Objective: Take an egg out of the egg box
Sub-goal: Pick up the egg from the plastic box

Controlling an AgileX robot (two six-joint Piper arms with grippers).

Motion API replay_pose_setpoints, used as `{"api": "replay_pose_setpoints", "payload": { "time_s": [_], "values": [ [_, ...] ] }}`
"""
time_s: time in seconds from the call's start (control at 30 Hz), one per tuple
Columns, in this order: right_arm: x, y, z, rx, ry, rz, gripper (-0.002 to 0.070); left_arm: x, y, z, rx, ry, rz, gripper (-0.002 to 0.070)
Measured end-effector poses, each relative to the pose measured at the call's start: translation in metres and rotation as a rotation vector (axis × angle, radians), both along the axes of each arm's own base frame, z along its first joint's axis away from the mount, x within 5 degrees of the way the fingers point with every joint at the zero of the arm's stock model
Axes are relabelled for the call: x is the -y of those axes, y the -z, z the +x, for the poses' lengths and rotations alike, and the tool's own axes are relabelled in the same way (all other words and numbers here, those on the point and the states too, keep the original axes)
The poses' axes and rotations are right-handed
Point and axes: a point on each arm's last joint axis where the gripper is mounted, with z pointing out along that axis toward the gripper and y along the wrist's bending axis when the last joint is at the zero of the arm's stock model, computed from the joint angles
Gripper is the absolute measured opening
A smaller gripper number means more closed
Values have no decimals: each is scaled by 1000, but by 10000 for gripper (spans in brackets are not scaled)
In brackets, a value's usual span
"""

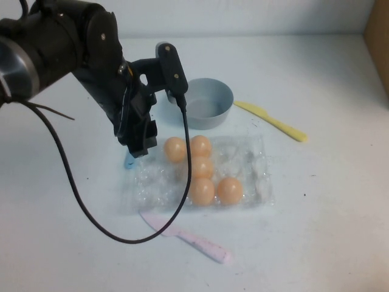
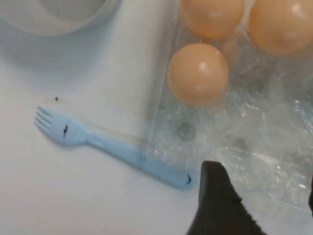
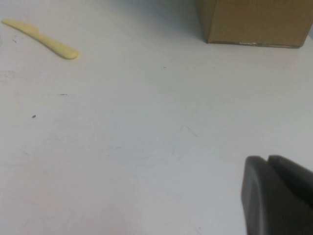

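Note:
The clear plastic egg box [image 1: 255, 176] lies mid-table and holds several orange-tan eggs, the nearest to my left gripper at the tray's back edge [image 1: 175, 149]. My left gripper [image 1: 137, 149] hangs low over the tray's left edge, open and empty. In the left wrist view the left gripper [image 2: 261, 196] has its jaws wide apart over the crinkly egg box [image 2: 244, 142], with that egg [image 2: 198, 73] a short way ahead and two more beyond. My right gripper [image 3: 268, 164] is shut and empty over bare table, out of the high view.
A blue plastic fork [image 2: 98, 139] lies against the tray's left edge, partly under it. A grey bowl [image 1: 209, 103] stands behind the tray. A yellow knife [image 1: 273, 121] lies to the right, a pink knife [image 1: 182, 236] in front. A cardboard box [image 3: 254, 22] stands at the far right.

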Motion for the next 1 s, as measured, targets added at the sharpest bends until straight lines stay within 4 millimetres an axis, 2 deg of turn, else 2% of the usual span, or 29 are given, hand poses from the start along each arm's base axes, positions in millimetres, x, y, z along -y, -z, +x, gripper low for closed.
{"api": "replay_pose_setpoints", "payload": {
  "time_s": [0.1,0.23,0.33,0.8,1.0],
  "values": [
    [0,0,0,0,0,0,-17,4,3,6,30,7,-26,387],
    [0,0,0,0,0,0,-17,8,6,9,38,2,-56,526],
    [0,0,0,0,0,0,-17,8,6,10,48,4,-63,572],
    [0,0,0,0,0,0,-17,15,3,11,74,2,-128,588],
    [0,0,0,0,0,0,-17,43,4,-6,70,97,-120,588]
  ]
}}
